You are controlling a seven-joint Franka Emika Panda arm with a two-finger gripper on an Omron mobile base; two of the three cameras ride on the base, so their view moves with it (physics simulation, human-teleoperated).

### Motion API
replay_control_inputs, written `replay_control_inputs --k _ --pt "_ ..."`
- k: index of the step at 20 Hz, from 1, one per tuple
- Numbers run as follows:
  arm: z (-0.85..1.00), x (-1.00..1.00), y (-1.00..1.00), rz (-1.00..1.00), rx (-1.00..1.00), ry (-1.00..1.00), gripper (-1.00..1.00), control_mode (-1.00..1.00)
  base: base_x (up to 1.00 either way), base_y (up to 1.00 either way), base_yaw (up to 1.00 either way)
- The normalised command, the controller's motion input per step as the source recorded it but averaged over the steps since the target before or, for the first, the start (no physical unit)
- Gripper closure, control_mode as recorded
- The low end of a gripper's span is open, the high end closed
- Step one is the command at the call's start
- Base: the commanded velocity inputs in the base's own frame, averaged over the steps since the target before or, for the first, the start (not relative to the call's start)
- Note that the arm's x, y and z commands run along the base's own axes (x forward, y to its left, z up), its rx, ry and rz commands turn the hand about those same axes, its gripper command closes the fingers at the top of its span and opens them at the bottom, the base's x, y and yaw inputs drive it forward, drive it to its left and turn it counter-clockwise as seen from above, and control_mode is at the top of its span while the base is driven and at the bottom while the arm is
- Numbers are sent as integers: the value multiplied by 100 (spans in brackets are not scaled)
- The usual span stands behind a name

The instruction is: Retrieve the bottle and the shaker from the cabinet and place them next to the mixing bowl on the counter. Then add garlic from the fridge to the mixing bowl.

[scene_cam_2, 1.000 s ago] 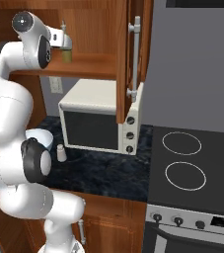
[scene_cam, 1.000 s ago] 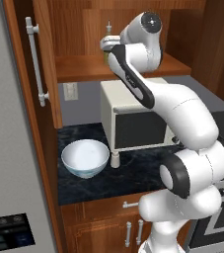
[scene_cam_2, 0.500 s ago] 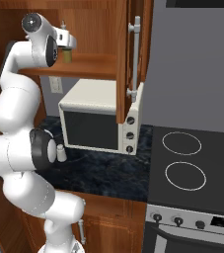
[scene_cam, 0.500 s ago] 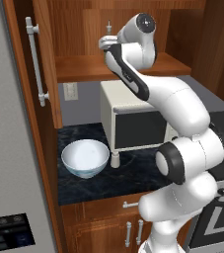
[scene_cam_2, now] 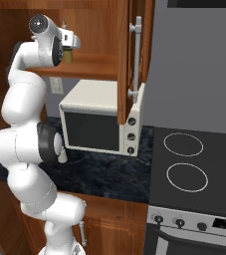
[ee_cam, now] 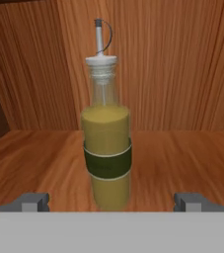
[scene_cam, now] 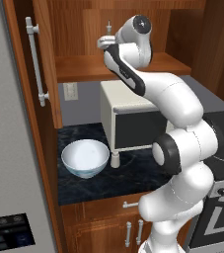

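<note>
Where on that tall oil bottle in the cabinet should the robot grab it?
Probably around the wide lower body of the bottle, near its dark label, coming straight in from the front. It stands upright on the cabinet shelf, the neck and spout look too slim, and the open tool is still short of it.

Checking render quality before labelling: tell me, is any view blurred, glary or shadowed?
Hand view: bottle sharp and evenly lit, no glare, only a faint shadow at its base. Left base view: mixing bowl soft-edged, the counter beneath it dark. Right base view: cabinet interior dim.
</note>
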Motion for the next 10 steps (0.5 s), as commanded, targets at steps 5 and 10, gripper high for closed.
replay_control_inputs --k 5,10 --pt "-7 32 0 0 0 1 -100 -100 0 0 0" --pt "-10 19 1 0 0 5 -100 -100 0 0 0"
